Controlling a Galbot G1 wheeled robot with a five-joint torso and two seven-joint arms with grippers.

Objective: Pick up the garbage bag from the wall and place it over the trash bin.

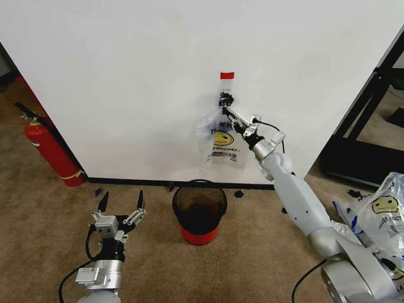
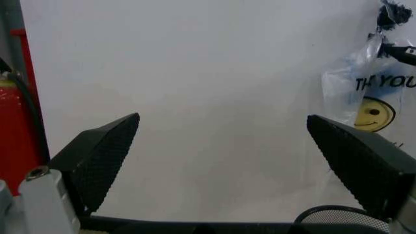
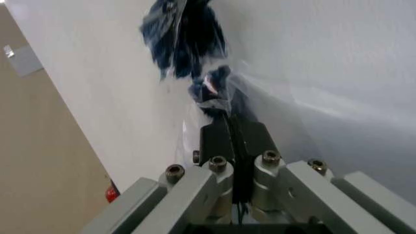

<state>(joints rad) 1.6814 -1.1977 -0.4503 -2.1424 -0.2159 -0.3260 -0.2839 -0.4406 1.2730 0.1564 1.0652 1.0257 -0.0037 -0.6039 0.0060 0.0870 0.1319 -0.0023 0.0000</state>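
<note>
1. The garbage bag hangs on the wall from a black hook, under a red tape mark.
2. The right claw is clamped on the bag's bunched top (jaws pressed together).
3. The left claw hovers low, spread wide, beside the trash bin.

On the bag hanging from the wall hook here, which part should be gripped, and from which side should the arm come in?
Grip the garbage bag at its bunched handles just under the black hook, coming in from the room side, slightly to the robot's right. The body hangs flat and slack against the wall; only the gathered neck gives something solid. The right gripper is there, jaws shut on that neck. The left gripper waits low, open.
</note>
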